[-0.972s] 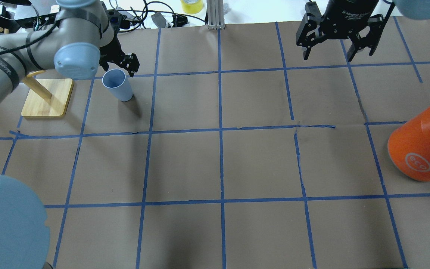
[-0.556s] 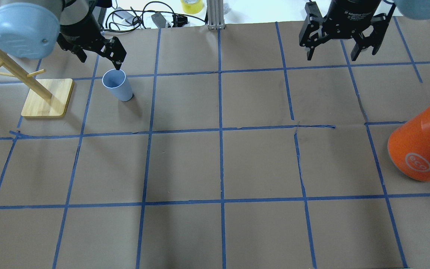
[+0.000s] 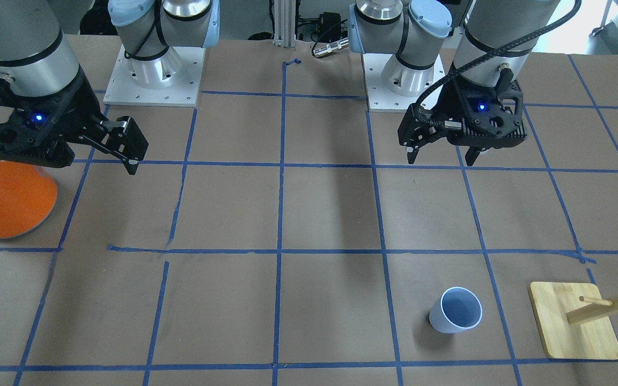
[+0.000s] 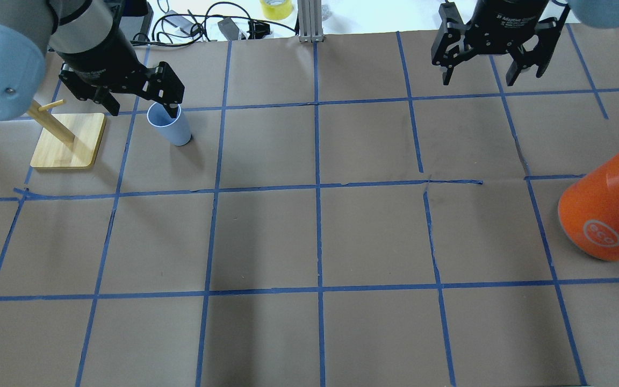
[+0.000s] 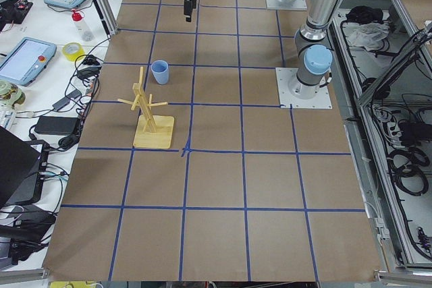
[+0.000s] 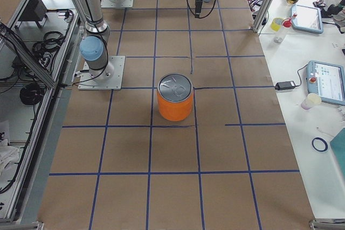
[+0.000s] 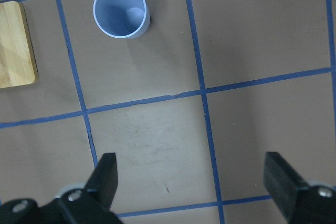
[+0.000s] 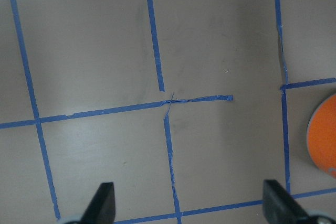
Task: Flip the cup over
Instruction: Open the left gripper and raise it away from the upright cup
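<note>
The pale lavender-blue cup (image 3: 455, 311) stands upright, mouth up, on the brown paper; it also shows in the overhead view (image 4: 176, 131), the left side view (image 5: 159, 71) and the left wrist view (image 7: 122, 10). My left gripper (image 4: 141, 110) is open and empty, held high above the table on the robot's side of the cup (image 3: 440, 156), not touching it. Its fingers (image 7: 105, 177) frame the bottom of the wrist view. My right gripper (image 4: 479, 80) is open and empty, far from the cup, above bare paper (image 8: 189, 213).
A wooden peg stand on a bamboo base (image 4: 67, 141) is just beside the cup (image 3: 572, 321). A large orange container with a silver top (image 4: 605, 215) stands on the right side of the table (image 6: 174, 103). Blue tape lines grid the paper.
My left arm has swung out of the overhead view's foreground and its gripper has risen higher above the table. The cup and right gripper have not moved.
</note>
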